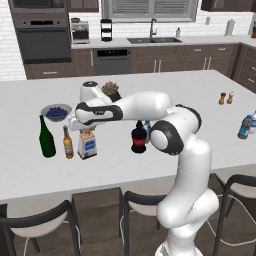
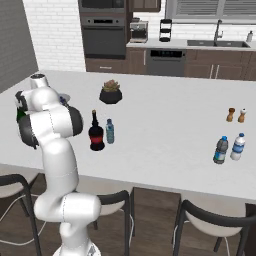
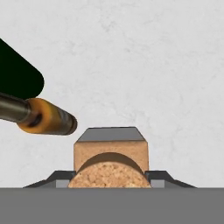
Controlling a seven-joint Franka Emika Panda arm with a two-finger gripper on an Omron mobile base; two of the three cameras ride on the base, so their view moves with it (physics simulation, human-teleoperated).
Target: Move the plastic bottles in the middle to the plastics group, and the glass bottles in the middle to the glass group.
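On the left of the white worktop [image 1: 210, 100] we see the tall dark green wine bottle [image 1: 46, 137] and, just beside it on its right, the slim amber bottle [image 1: 68, 143]; both stand upright. Behind them, farther from us, is a bowl of blue berries [image 1: 56, 112]. Next to the right stands the square clear bottle [image 1: 87, 145] with the blue-white label, upright on the worktop and close to the amber bottle. The gripper [image 1: 86, 131] is directly above it, at its tan stopper [image 3: 110, 162]. In the hand view the two dark fingers [image 3: 168, 178] sit on both sides of this stopper, so they seem to pinch it, not spread wide and not pressed together. Going more to the right, near the middle, we find the dark round-bellied bottle [image 2: 96, 133] with the red label, and the small clear bluish water bottle [image 2: 110, 131] just beside it on its right. A small potted plant [image 2: 110, 92] stands behind them. At the far right of the worktop the pair of small water bottles [image 2: 229, 148] stands together, and behind it two small shakers [image 2: 236, 115].
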